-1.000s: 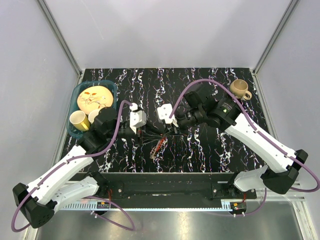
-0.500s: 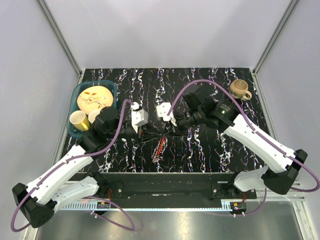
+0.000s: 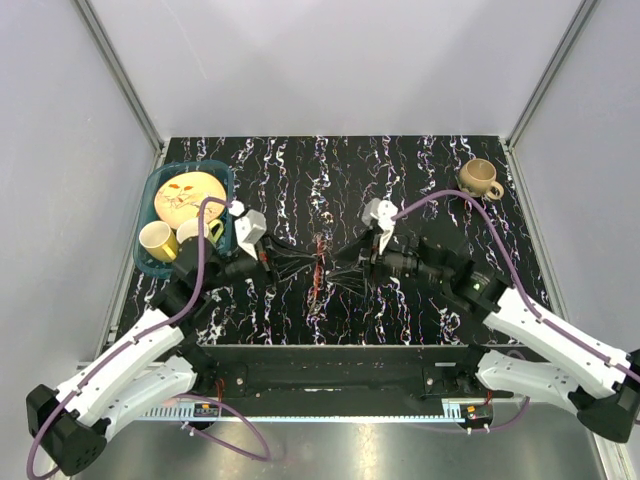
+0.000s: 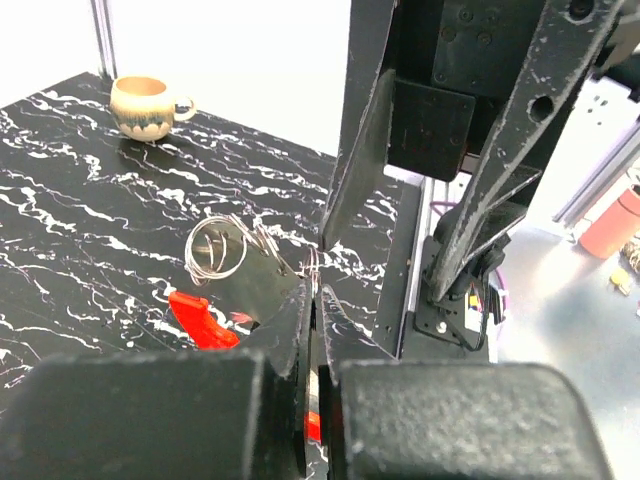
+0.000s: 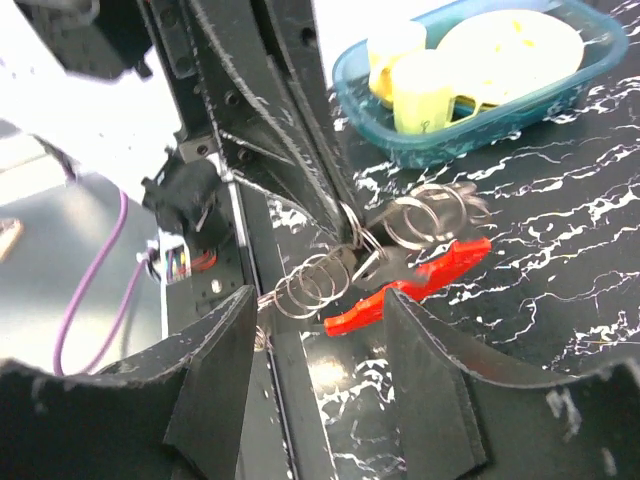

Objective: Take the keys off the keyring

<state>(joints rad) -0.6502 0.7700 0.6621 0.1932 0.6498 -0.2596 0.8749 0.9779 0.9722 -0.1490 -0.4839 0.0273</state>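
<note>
The keyring (image 5: 312,283) is a string of thin silvery wire loops hanging over the black marbled table, joined to a bright red curved piece (image 5: 415,285). A small silvery key (image 5: 372,264) dangles among the loops. My left gripper (image 4: 315,292) is shut on the keyring wire at its tips, and the red piece (image 4: 201,321) and more loops (image 4: 216,251) lie just beyond it. My right gripper (image 5: 320,300) faces it, open, with the loops and red piece hanging ahead of its fingertips. In the top view the bunch (image 3: 318,262) hangs between the left gripper (image 3: 300,265) and the right gripper (image 3: 338,264).
A blue tub (image 3: 160,265) with a yellow plate and two cups stands at the table's left edge, also the tub (image 5: 450,140) in the right wrist view. A brown mug (image 3: 480,178) stands at the far right. The table's near metal rail runs along its near edge.
My right gripper has opened and let go of the bunch, and its arm has swung nearer and lower. The left gripper has shut on the ring; the bunch has moved farther from the rail.
</note>
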